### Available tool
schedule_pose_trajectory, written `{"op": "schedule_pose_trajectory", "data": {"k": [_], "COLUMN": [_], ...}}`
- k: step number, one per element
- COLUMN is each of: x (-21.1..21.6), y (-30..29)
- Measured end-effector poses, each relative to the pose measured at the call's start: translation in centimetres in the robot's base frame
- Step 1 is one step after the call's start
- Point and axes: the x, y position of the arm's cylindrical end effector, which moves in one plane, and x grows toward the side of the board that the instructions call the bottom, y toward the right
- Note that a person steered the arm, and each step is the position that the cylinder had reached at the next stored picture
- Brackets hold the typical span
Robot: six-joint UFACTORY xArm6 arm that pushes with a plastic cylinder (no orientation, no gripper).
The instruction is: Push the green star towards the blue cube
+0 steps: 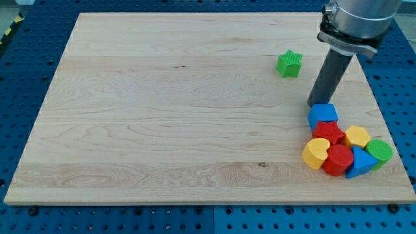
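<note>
Green star (289,64) lying flat, no long axis. My tip (313,104) touching blue cube (323,115)'s far edge; no claw fitted.

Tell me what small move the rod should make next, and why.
Probably swing my tip up and left around the green star: it now sits beside the blue cube, on the wrong side for pushing the star down-right toward it.
</note>
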Motion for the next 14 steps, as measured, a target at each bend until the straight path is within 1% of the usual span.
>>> {"op": "schedule_pose_trajectory", "data": {"k": [1, 2, 3, 4, 5, 6, 7, 8, 11, 12, 14], "x": [0.8, 0.3, -1.3, -3.9, -8.5, -12.4, -12.4, -11.7, -12.0, -11.1, -6.9], "y": [0.1, -0.5, -3.0, -7.2, -11.3, -10.1, -5.6, -3.0, -2.6, -2.5, -1.7]}}
